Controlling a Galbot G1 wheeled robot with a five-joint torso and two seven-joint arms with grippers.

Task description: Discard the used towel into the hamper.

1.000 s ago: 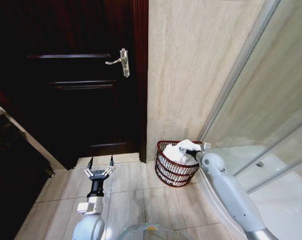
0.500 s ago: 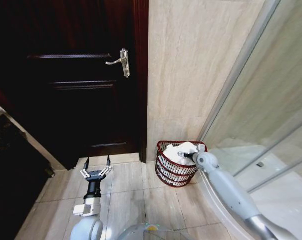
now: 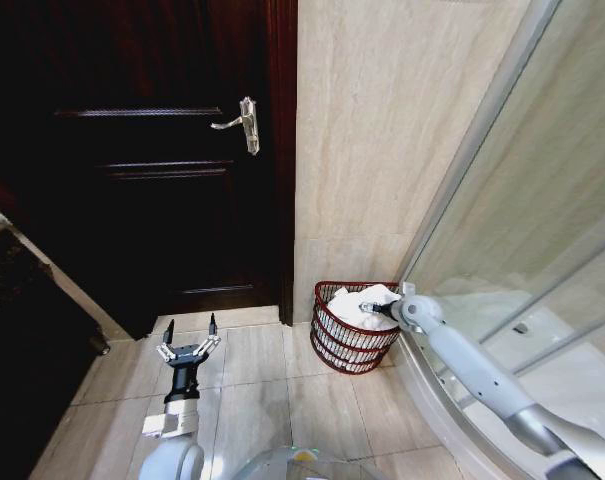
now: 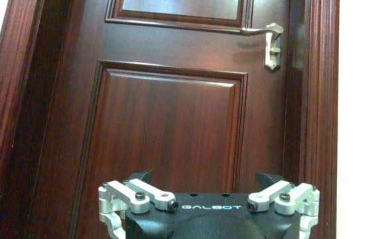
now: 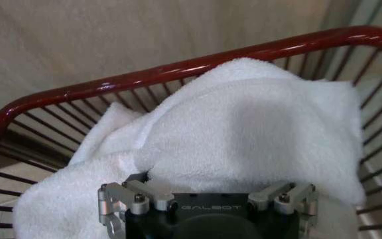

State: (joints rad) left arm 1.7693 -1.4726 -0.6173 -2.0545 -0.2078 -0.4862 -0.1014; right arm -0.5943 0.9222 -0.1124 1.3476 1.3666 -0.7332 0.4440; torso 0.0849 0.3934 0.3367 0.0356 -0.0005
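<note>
Since a second ago the right arm's elbow has swung outward toward the glass shower screen, and the right gripper has moved down into the hamper; the left gripper has drifted slightly left and lower over the floor tiles. The white towel sat heaped higher before; now it lies lower and flatter inside the hamper, one edge draped near the far rim.

Hamper: red wire basket on the floor against the beige tiled wall, between the dark wooden door and the shower screen. In the right wrist view, towel fills the basket just ahead of the gripper; its fingers are open.

Left gripper: fingers spread, holding nothing, facing the door, with its lever handle above.
</note>
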